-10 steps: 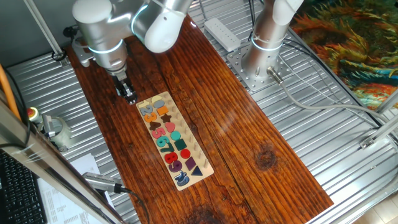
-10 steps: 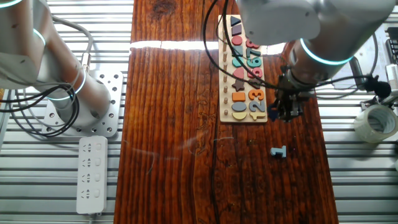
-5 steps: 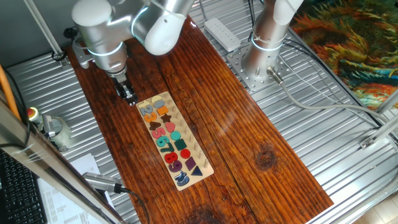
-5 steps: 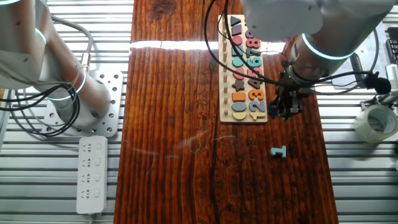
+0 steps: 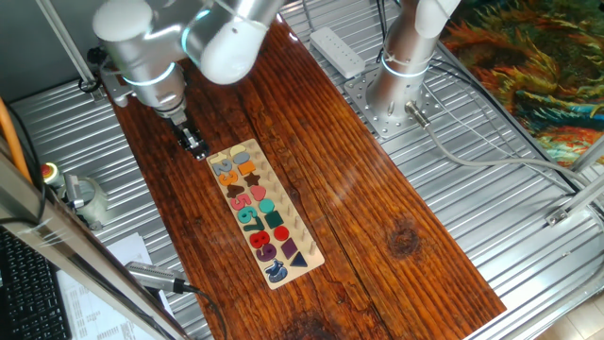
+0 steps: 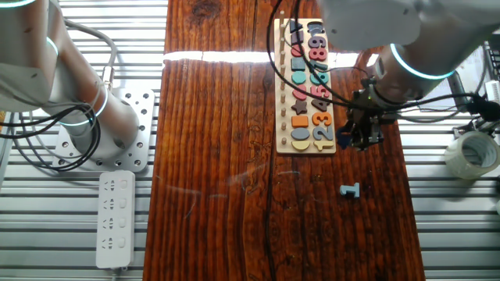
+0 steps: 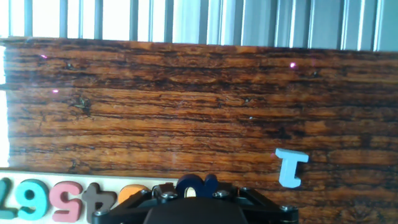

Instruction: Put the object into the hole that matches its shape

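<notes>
My gripper (image 5: 196, 146) hangs just off the near-numbers end of the wooden puzzle board (image 5: 308, 253), beside its corner in the other fixed view (image 6: 359, 139). It is shut on the object, a dark navy-blue rounded piece (image 7: 196, 184) that pokes out between the jaws in the hand view. A bit of it shows under the fingers (image 6: 342, 143). The board (image 6: 307, 147) holds several coloured numbers and shapes; its edge shows at the hand view's lower left (image 7: 37, 175). Which hole is free is hidden from me.
A small pale blue "1" piece (image 6: 350, 190) lies loose on the wooden table past the board, also in the hand view (image 7: 290, 167). A second arm's base (image 5: 401, 71), a power strip (image 6: 114, 218) and a tape roll (image 6: 473, 153) sit on the metal surround.
The upper arm has swung a little to the side, uncovering more of the board. The gripper stays shut on the navy piece, almost in the same spot beside the board's end.
</notes>
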### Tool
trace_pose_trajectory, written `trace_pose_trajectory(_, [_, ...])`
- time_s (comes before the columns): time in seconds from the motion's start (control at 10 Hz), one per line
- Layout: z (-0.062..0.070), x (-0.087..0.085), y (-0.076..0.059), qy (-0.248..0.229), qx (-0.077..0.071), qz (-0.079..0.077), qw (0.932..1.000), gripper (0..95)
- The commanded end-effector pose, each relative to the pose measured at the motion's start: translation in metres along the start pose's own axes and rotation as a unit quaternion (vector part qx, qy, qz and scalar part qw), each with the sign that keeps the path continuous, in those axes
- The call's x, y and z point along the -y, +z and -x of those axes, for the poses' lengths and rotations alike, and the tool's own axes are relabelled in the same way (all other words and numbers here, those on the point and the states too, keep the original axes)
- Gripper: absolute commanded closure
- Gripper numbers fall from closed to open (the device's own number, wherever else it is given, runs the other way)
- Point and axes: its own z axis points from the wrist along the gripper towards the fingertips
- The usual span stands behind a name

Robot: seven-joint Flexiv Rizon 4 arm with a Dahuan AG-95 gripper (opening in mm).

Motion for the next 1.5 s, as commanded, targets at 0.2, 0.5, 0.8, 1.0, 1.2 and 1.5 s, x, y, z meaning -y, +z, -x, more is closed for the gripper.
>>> trace_pose_trajectory(0.2, [0.000,0.000,0.000,0.049,0.003,0.025,0.9985,95.0])
trace_pose_trajectory(0.5, [0.000,0.000,0.000,0.043,0.002,0.029,0.9986,95.0])
trace_pose_trajectory(0.8, [0.000,0.000,0.000,0.064,-0.009,0.036,0.9973,95.0])
trace_pose_trajectory(1.0, [0.001,-0.001,0.001,0.066,-0.010,0.037,0.9971,95.0])
trace_pose_trajectory(1.2, [0.004,-0.007,0.001,0.054,-0.005,0.035,0.9979,95.0])
trace_pose_trajectory(1.5, [0.017,-0.042,-0.007,0.074,-0.007,0.032,0.9967,95.0])
